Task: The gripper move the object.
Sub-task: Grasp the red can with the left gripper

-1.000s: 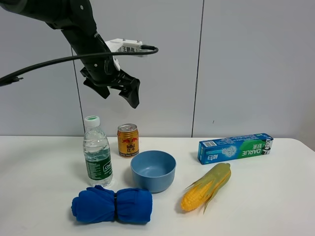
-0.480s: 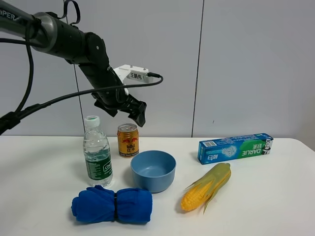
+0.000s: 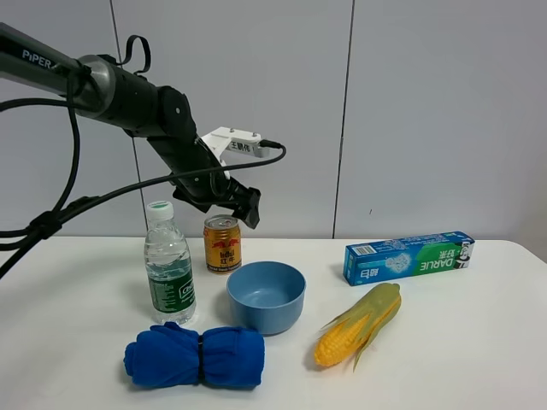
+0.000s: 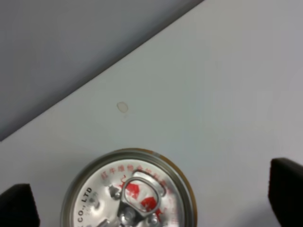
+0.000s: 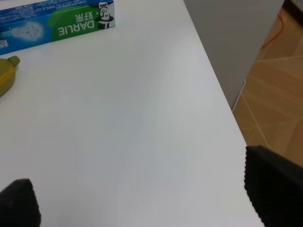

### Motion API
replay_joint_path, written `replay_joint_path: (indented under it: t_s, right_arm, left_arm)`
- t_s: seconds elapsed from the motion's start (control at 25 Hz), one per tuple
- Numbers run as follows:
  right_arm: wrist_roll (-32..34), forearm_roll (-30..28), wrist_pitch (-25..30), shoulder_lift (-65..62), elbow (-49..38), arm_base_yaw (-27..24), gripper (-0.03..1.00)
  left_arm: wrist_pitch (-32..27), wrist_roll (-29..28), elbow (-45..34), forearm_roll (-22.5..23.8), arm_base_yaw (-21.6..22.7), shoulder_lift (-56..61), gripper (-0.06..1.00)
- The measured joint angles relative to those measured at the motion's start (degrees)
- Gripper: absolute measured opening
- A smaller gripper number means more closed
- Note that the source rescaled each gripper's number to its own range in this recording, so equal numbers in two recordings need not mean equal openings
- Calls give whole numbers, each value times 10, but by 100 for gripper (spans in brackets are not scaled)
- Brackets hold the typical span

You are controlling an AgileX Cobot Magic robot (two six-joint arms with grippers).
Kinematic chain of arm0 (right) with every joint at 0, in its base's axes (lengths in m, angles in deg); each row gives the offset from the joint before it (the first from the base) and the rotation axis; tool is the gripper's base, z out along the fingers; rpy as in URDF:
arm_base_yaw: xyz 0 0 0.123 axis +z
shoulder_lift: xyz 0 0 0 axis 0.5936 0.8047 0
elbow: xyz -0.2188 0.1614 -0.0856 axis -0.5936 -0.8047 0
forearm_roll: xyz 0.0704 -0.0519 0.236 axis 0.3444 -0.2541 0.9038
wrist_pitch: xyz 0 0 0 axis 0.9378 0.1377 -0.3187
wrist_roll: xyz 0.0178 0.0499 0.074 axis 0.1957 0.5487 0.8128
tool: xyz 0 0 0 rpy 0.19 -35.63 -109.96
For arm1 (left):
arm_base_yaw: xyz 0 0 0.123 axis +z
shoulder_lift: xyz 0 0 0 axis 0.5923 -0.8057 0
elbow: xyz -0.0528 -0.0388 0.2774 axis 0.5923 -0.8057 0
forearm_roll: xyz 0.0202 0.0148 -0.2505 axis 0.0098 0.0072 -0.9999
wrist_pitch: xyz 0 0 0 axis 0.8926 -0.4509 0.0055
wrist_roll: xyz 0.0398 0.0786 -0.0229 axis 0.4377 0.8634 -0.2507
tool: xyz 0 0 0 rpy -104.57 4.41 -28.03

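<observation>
left gripper [image 3: 246, 206] spread wide, hovering just above can [image 3: 222, 244] top. right gripper [image 5: 142, 201] also spread, over table [image 5: 142, 109].

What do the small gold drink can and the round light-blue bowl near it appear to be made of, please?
The small gold drink can looks like metal, probably aluminium: glossy printed wall, bare silver pull-tab top. The round light-blue bowl seems matte plastic, though uncertain: even colour, soft shading, no sharp glints.
</observation>
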Motion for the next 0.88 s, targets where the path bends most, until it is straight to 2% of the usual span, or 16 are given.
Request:
replay_joint_path:
  t_s: [0.88]
  right_arm:
    - [0, 0, 0, 0, 0, 0, 100]
  left_arm:
    - [31, 20, 1, -12, 12, -60, 99]
